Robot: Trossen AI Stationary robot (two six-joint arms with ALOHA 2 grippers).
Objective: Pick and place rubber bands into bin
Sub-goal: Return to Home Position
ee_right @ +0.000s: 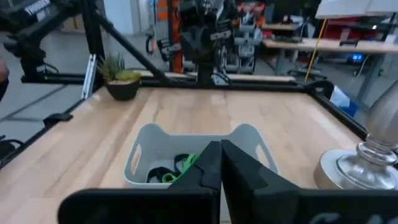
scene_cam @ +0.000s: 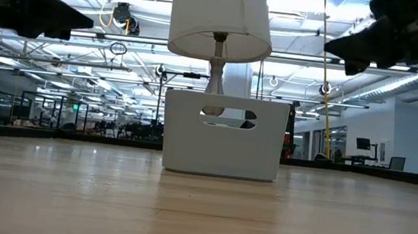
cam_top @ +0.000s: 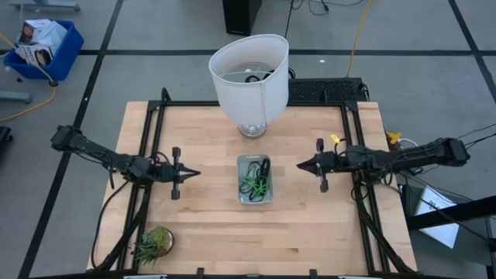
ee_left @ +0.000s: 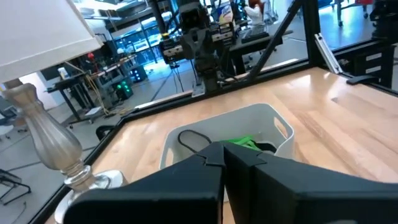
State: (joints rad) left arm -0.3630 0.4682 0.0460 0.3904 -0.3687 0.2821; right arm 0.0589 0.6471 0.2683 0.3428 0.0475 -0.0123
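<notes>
**Both arms poised either side of the filled bin.** The left arm (cam_top: 124, 163) holds its jaws pressed together and empty above the desk (cam_top: 209, 225), left of the bin (cam_top: 256, 201). The right arm (cam_top: 387, 159) mirrors it on the right, its jaws likewise pressed together on nothing. The rubber bands (cam_top: 254, 182), green and dark, lie tangled inside the bin; none shows on the bare desk. Judged step: retreat to rest. Done well, each arm draws straight back and up, clear of the lamp (cam_top: 249, 74) and the plant (cam_top: 153, 242).

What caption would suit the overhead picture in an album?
Rubber bands lie in the bin; the left gripper and right gripper, both shut, flank it.
</notes>
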